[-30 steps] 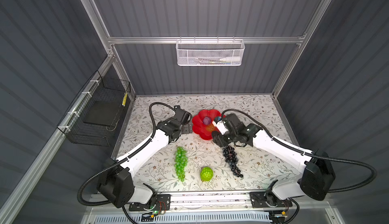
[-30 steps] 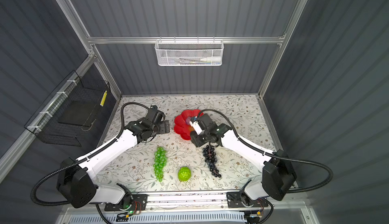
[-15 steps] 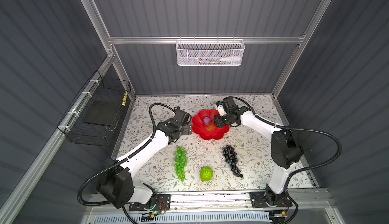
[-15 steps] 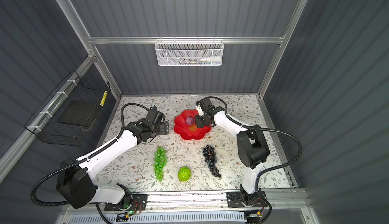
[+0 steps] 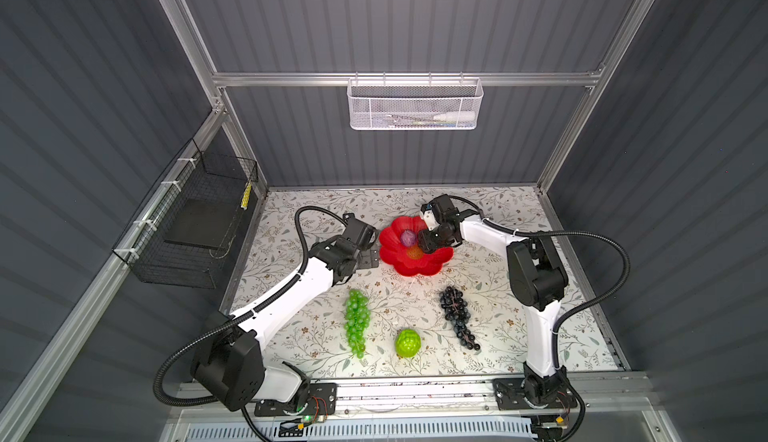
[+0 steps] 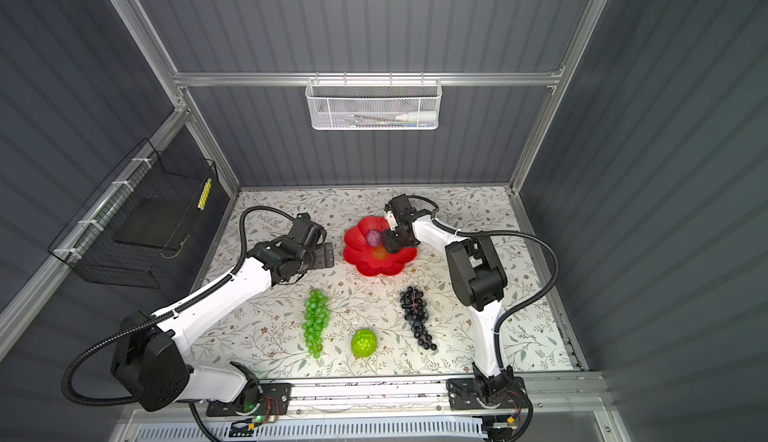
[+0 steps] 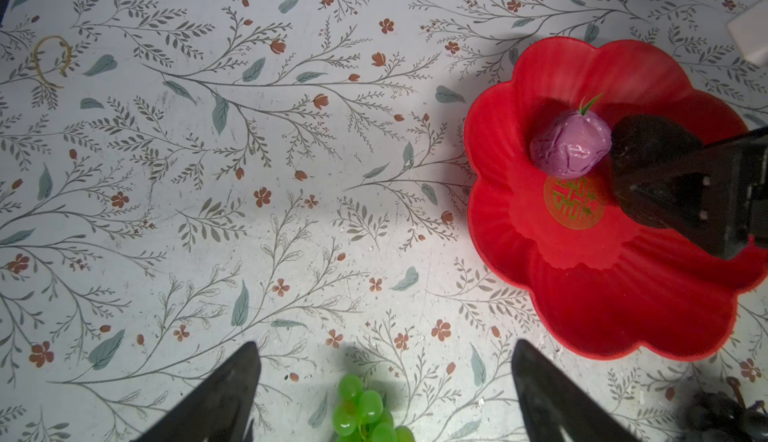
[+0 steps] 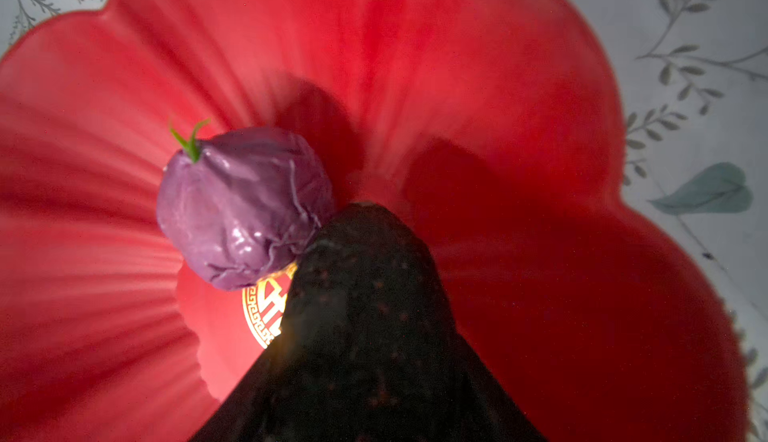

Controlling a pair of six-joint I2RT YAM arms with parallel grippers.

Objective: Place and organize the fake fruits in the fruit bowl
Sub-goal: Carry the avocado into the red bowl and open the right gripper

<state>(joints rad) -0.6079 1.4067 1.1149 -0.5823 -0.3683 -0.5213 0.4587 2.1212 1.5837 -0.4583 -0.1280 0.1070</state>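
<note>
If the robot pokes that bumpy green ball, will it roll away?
Probably a little: the bumpy green ball looks round and lies free on the flat table, touching nothing else. Its bumps would likely stop it soon. The glossy skin may be slippery to pinch.

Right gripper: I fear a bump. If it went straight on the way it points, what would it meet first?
Probably the small purple fruit: the avocado held by the right gripper seems to touch it. Below lies the red bowl; depth is unclear.

Glossy red bowl (image 5: 419, 268) — gold-patterned label (image 7: 575, 207), purple fruit (image 5: 408, 237), red-speckled black avocado (image 8: 365, 294), green grapes (image 5: 356, 321), floral-print white table (image 5: 498, 336)
</note>
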